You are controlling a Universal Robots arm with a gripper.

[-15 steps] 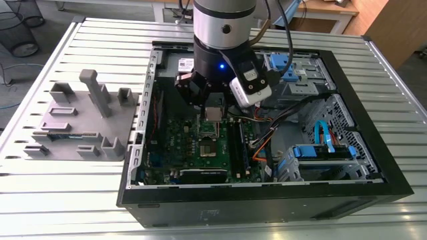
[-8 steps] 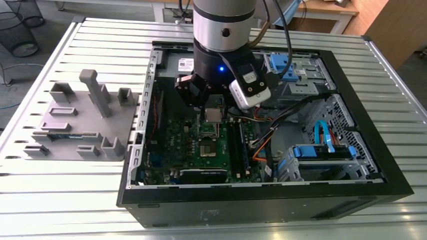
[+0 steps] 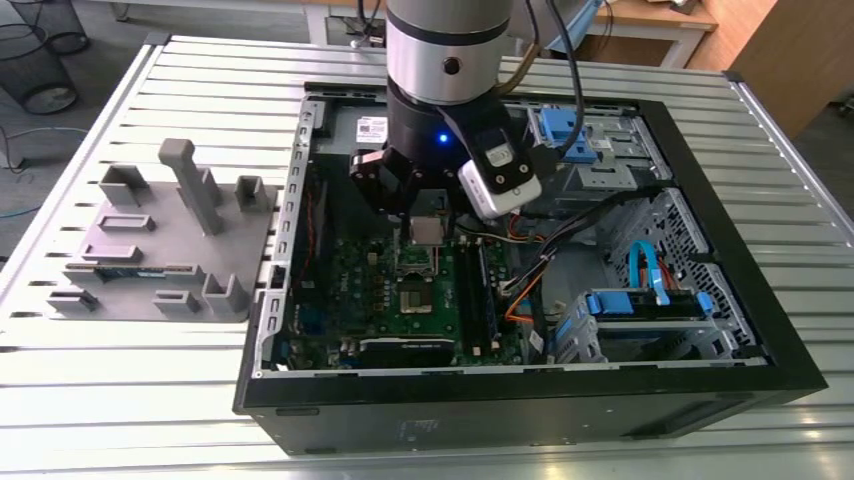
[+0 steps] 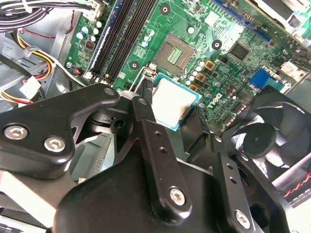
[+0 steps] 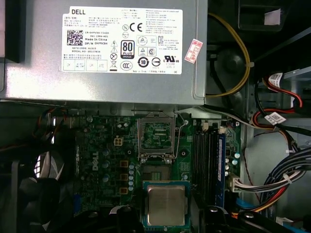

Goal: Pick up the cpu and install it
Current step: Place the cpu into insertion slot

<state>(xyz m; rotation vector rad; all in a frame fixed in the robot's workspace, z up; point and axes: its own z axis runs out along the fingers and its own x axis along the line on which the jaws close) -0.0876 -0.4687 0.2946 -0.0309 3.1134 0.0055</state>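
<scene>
The table (image 3: 120, 400) I worked over was a bench of pale metal slats, running from the exterior view's left to its right with dark grooves between them. Two things sat directly on it. Toward the exterior view's left, a grey tray (image 3: 160, 245) with upright posts and shallow pockets lay flat on the slats. Just beside it lay a black computer case (image 3: 534, 415) on its side, open face up, covering most of the tabletop. Whether the two touched, I could not tell.
</scene>
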